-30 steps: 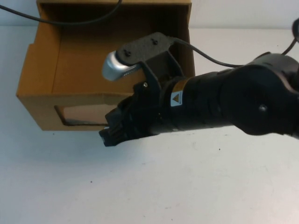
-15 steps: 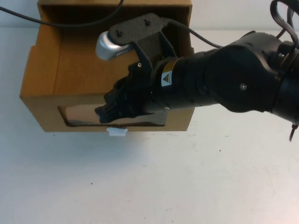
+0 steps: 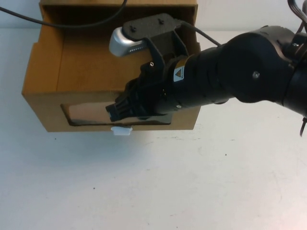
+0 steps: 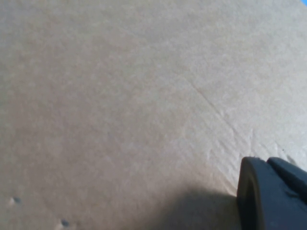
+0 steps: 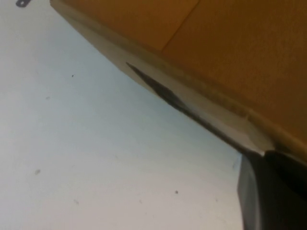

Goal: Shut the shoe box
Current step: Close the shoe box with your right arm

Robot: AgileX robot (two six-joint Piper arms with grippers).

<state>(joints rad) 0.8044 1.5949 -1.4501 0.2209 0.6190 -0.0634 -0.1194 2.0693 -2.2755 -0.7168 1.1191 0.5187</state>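
The shoe box (image 3: 45, 86) sits on the white table (image 3: 192, 182) at the far left, its drawer pulled out toward the camera, the open inside showing from above. Its front carries a clear window (image 3: 86, 114), whose right part is hidden behind the right arm, and a small white pull tab (image 3: 121, 131) just below it. The right gripper (image 3: 117, 111) is against that front panel at the window, just above the tab; how far its fingers are spread cannot be told, as the dark mass of wrist and camera mount covers them. In the right wrist view only one dark finger edge shows, beside the box's front edge. The left gripper (image 4: 268, 191) shows only as a dark corner close against plain cardboard, its opening unreadable.
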